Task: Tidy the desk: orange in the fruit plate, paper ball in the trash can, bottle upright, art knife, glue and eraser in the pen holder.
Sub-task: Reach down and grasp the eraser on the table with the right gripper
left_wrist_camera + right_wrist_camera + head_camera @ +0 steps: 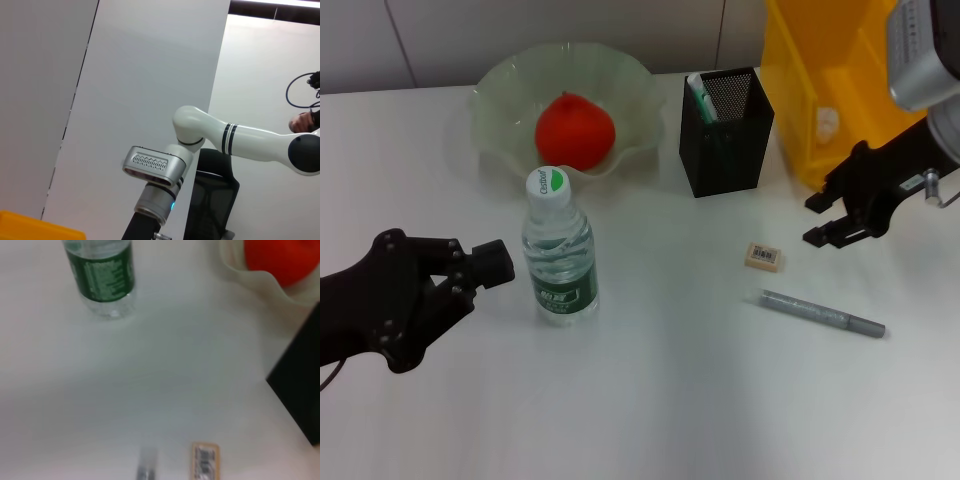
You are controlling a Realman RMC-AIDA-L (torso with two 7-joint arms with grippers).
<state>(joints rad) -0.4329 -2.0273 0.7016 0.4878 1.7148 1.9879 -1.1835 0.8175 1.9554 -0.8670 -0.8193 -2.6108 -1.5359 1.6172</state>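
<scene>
The orange (pixel 575 130) lies in the pale fruit plate (pixel 500 90). The bottle (pixel 560 250) stands upright in front of the plate. My left gripper (pixel 495 265) hovers just left of the bottle, apart from it. A green-and-white stick, likely the glue (pixel 700 97), stands in the black mesh pen holder (pixel 725 140). On the table lie the eraser (pixel 763 257) and the grey art knife (pixel 820 313). My right gripper (pixel 823 220) hangs open above and to the right of the eraser. The right wrist view shows the eraser (pixel 206 460) and the art knife's tip (pixel 146 467). The paper ball is not clearly visible.
The yellow trash can (pixel 820 90) stands at the back right, beside the pen holder, with a pale patch on its wall. In the right wrist view, bare table lies between the bottle (pixel 102 280) and the eraser. The left wrist view shows walls and my right arm.
</scene>
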